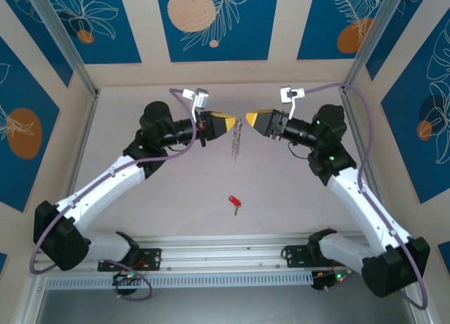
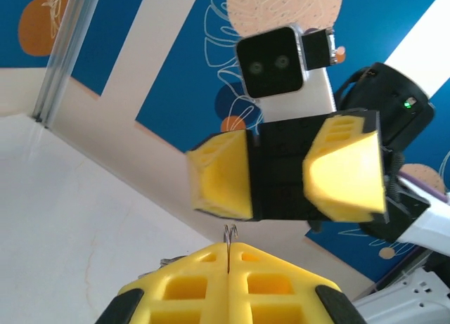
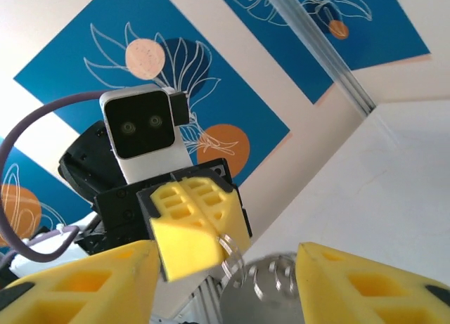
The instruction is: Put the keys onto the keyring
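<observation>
My left claw point(image 1: 231, 124) is clamped shut on the keyring point(image 1: 238, 143), with thin silvery links dangling under its ribbed yellow plastic fingers. The right claw point(image 1: 250, 120) gapes just beside it. The tiny red-headed key point(image 1: 234, 201) lies on the matte pale counter point(image 1: 176, 197), nearer the arm bases.

Fig., qty per kind: arms ×2 (left arm point(image 1: 105, 185), right arm point(image 1: 360, 197)); grippers ×2 (left gripper point(image 1: 235, 122), right gripper point(image 1: 249, 119)); key point(image 1: 235, 202) ×1, near centre; keyring point(image 1: 238, 138) ×1, far centre.
</observation>
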Action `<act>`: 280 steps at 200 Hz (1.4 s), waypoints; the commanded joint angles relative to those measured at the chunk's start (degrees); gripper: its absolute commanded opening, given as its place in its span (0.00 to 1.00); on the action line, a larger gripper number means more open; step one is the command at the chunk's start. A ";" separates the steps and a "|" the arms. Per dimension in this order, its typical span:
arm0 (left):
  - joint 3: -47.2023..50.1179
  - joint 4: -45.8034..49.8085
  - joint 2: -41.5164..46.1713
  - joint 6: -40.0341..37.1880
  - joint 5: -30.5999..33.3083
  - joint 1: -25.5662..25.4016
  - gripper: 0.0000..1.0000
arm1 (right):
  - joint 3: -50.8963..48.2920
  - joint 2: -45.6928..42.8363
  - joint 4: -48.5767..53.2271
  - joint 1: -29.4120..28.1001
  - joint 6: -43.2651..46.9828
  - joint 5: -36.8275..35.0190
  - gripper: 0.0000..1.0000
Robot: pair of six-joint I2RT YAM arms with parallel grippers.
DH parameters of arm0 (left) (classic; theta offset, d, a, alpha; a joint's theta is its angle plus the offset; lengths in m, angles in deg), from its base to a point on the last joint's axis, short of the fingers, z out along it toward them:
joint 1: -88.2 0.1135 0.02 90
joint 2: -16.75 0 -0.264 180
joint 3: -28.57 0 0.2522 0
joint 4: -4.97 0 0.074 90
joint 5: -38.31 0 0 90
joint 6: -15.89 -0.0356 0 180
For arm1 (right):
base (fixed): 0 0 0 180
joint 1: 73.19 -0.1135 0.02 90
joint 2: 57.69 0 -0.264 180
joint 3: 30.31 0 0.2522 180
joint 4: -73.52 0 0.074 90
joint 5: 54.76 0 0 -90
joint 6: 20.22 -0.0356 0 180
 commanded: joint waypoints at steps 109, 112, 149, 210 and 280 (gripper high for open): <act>7.21 14.84 13.18 -13.34 8.46 -0.64 0.00 | -24.66 -5.33 37.96 -11.69 1.33 -21.76 0.57; 7.45 14.95 13.41 -13.43 8.55 -0.65 0.00 | -25.05 -4.69 37.51 -12.01 1.06 -21.91 0.57; 8.65 15.38 14.79 -13.70 9.14 -0.64 0.00 | -24.24 3.76 35.68 -17.12 -0.71 -26.36 0.49; 9.01 15.57 14.89 -14.45 11.20 -0.65 0.00 | -17.52 17.07 35.48 -22.87 -2.00 -32.68 0.42; 9.45 17.75 15.35 -18.82 15.95 -0.76 0.00 | -13.71 24.68 33.02 -25.17 -3.58 -34.85 0.39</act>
